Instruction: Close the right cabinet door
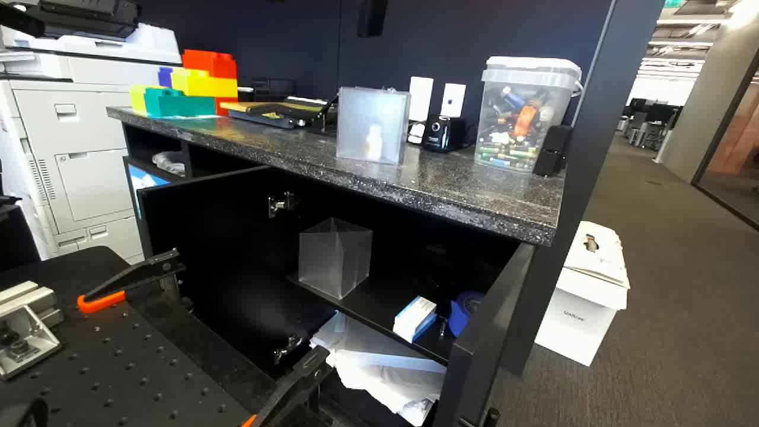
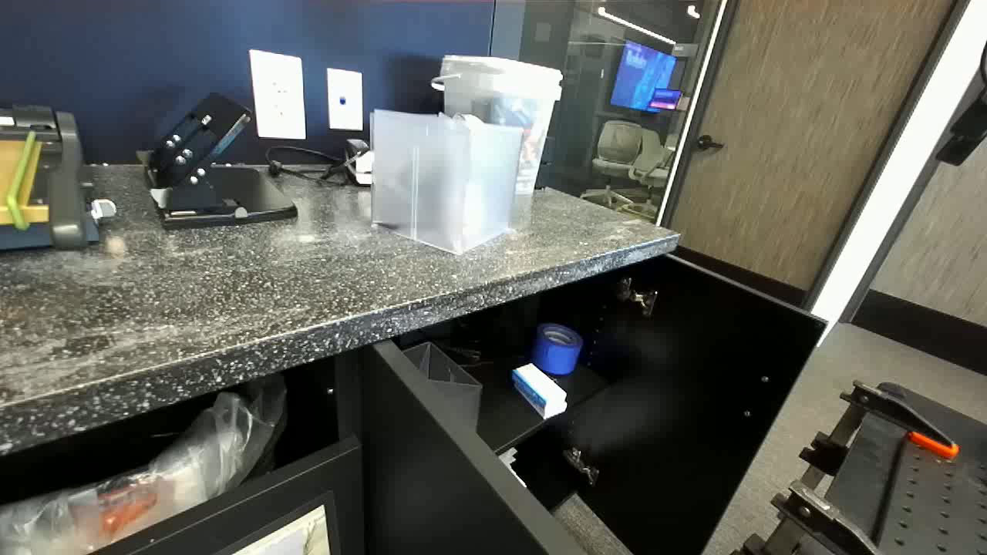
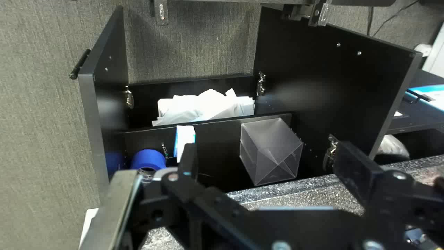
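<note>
Had open gap b/w R cabinet door [image 3: 108,90] and L door [image 3: 329,80], plus bare carpet [image 3: 45,146] outboard of R one. Got blocked above by countertop [image 1: 450,184], out front by table [image 1: 130,350] w/ clamps [image 1: 145,271], farther back on R side by white box [image 1: 578,314].

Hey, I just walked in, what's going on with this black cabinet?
A robot is here to close the right cabinet door, but that is not yet done: at the moment it and the other black door both stand open. The gripper, seen in the wrist view, has its fingers spread and holds nothing. Inside, a translucent box, a small blue-and-white box and a roll of blue tape rest on the shelf.
</note>
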Controlling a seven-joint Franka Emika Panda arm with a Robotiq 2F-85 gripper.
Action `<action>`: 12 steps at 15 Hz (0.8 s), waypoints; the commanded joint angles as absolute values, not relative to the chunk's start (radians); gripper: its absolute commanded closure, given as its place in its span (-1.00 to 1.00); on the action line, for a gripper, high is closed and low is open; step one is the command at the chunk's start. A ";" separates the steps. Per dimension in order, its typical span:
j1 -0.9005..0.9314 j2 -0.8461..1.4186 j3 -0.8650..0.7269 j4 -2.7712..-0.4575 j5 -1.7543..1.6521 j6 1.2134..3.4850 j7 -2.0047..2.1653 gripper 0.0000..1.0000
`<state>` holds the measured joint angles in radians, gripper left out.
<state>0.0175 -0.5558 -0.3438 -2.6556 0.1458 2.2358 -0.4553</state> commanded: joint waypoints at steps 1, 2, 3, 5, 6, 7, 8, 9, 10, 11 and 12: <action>-0.003 -0.552 -0.323 -2.654 0.160 2.231 -0.465 -1.00; -0.003 -0.552 -0.323 -2.654 0.160 2.231 -0.465 -1.00; -0.003 -0.552 -0.323 -2.654 0.160 2.231 -0.465 -1.00; -0.003 -0.552 -0.323 -2.654 0.160 2.231 -0.465 -1.00; -0.003 -0.552 -0.323 -2.654 0.160 2.231 -0.465 -1.00; -0.005 -0.531 -0.323 -2.641 0.162 2.243 -0.455 -1.00; -0.011 -0.495 -0.324 -2.616 0.162 2.255 -0.442 -1.00; -0.016 -0.455 -0.332 -2.588 0.166 2.267 -0.434 -1.00; -0.028 -0.416 -0.333 -2.559 0.158 2.270 -0.421 -1.00; -0.044 -0.358 -0.334 -2.523 0.149 2.288 -0.398 -1.00; -0.059 -0.307 -0.337 -2.491 0.145 2.304 -0.384 -1.00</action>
